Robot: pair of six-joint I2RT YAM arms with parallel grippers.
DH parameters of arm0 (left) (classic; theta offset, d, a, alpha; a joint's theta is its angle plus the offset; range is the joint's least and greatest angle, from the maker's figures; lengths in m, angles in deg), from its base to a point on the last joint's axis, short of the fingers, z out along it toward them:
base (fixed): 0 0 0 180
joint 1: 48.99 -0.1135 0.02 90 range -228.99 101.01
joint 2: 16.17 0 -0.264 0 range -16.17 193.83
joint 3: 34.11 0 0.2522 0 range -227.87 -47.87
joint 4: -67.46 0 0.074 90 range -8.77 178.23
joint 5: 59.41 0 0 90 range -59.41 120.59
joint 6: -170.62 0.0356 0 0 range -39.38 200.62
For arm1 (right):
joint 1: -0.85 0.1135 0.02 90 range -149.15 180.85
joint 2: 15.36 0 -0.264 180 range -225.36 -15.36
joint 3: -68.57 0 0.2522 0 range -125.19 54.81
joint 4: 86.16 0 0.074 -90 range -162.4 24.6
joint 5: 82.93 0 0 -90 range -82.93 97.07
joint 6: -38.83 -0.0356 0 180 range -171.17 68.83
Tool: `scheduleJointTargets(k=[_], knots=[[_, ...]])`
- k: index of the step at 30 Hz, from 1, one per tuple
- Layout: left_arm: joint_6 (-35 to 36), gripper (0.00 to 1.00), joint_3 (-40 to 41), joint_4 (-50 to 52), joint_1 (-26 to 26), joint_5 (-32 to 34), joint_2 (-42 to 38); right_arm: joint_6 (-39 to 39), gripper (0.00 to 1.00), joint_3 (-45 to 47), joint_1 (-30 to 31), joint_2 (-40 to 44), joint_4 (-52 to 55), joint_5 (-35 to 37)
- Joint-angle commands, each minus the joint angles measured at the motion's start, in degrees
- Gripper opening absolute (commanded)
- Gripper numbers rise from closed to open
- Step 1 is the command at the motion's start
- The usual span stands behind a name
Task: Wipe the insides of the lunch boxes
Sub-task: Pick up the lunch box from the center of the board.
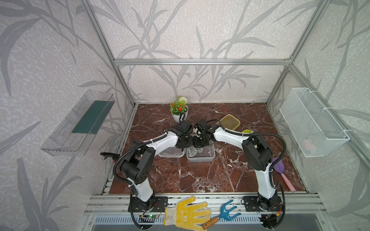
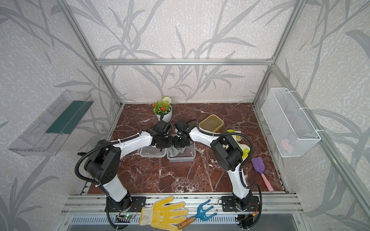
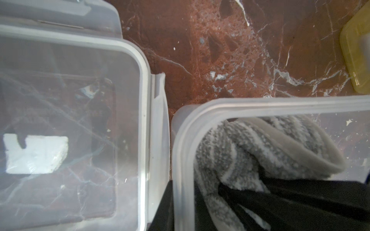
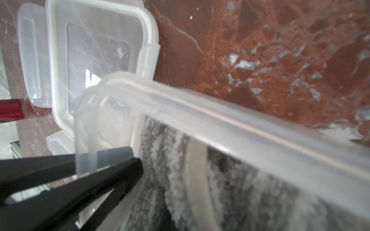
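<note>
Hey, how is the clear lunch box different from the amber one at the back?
The clear lunch box is open, its lid beside it; the amber lunch box looks lidded. The clear one holds a grey cloth; the amber one shows none. The clear one sits nearer the arms' bases than the amber one. Both are rounded-rectangular plastic.

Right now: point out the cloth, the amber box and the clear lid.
cloth (image 3: 260,148), left wrist view, striped fold inside the clear box
amber box (image 2: 211,123), top view, its top
clear lid (image 1: 170,153), top view, flat panel
</note>
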Motion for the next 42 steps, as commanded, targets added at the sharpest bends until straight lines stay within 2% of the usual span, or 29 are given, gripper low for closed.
scheduleJointTargets(k=[1,5,11,17,22,29,36,42], knots=[[0.0,0.16,-3.2,-1.0,0.6,0.8,0.5,0.7,0.00,-0.5,1.7,6.8,-4.7,-6.2],[0.3,0.18,-4.1,-0.9,-0.6,0.4,0.9,0.3,0.00,-0.8,0.4,7.1,-6.0,-6.9],[-0.9,0.20,-2.9,-2.8,-2.0,-1.7,-1.7,3.0,0.00,-5.1,-0.3,2.4,-1.6,-4.9],[-1.3,0.27,-0.5,-2.8,-1.9,-1.3,-5.3,3.9,0.00,-4.6,-0.6,1.4,-0.9,-0.3],[-2.5,0.30,1.1,-2.7,-2.5,-0.4,-7.8,2.9,0.00,-1.2,1.0,2.9,-2.8,-4.4],[-2.9,0.30,4.6,-3.3,-6.1,-2.5,-10.3,1.5,0.00,6.4,2.9,7.9,-4.1,-5.3],[-2.0,0.30,6.1,-2.8,-6.4,-3.7,-12.4,6.9,0.00,5.9,3.0,9.4,3.6,-5.6],[-1.1,0.30,6.0,-2.3,-5.3,-3.9,-12.1,12.8,0.00,3.7,2.9,9.8,13.7,3.1]])
